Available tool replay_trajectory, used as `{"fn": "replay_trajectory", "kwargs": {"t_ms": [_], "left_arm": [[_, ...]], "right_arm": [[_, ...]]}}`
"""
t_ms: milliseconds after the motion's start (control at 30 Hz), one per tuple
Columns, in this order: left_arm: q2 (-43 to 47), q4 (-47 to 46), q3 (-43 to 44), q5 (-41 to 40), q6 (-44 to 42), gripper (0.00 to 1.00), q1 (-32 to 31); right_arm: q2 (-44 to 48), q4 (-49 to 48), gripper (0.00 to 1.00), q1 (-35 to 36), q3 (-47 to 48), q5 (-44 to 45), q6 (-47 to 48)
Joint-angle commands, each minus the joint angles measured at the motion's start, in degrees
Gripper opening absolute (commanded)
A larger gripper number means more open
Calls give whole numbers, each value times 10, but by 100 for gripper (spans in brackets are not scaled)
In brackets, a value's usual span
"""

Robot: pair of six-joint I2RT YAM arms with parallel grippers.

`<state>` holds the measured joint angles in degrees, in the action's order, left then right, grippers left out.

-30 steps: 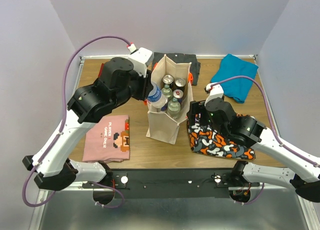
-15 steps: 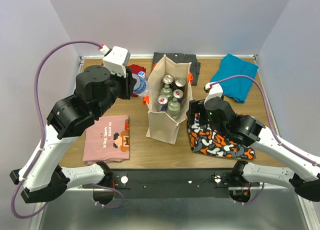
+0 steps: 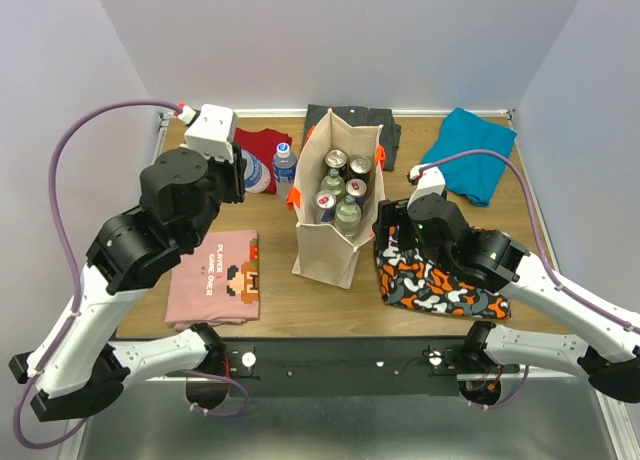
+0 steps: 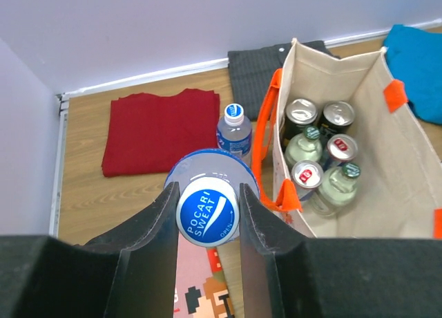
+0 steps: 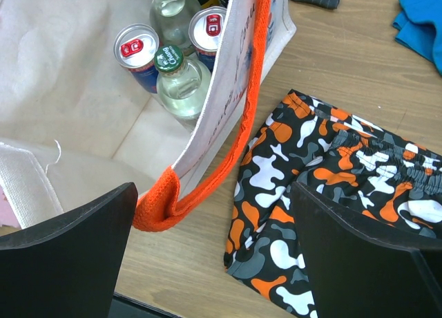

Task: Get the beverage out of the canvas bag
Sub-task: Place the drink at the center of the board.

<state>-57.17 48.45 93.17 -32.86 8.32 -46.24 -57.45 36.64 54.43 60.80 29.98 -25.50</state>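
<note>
Above the table (image 3: 300, 300), left hand (image 4: 208, 193) clamps a Pocari bottle (image 4: 207, 218) beside the canvas bag (image 3: 325, 250); right hand (image 5: 213, 193) wide.

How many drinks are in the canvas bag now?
6 in the canvas bag: two cans at the back, bottle and can mid-row, can and bottle in front; others may hide below.

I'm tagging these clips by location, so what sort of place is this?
Probably a robot lab cell, not a home: plain white panels box in a wooden table, two arms are bolted at its near edge, and a canvas bag of drinks stands among folded clothes.
</note>
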Motion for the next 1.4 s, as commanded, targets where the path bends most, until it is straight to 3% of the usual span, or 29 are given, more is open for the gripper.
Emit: {"fn": "replay_trajectory", "kwargs": {"t_ms": [0,200,500,767,1367], "left_arm": [[-8,-96,-19,-54,-8,0,2],[-29,-102,-54,-22,3,0,37],[-60,-148,-110,174,30,0,206],[-122,-209,-136,278,38,0,268],[-252,-235,-120,316,22,0,303]], "right_arm": [[0,5,100,4,12,10,-3],[2,11,100,4,15,12,-3],[15,16,100,4,12,13,-7],[16,15,100,5,6,17,-3],[28,13,100,5,-2,25,1]]}}
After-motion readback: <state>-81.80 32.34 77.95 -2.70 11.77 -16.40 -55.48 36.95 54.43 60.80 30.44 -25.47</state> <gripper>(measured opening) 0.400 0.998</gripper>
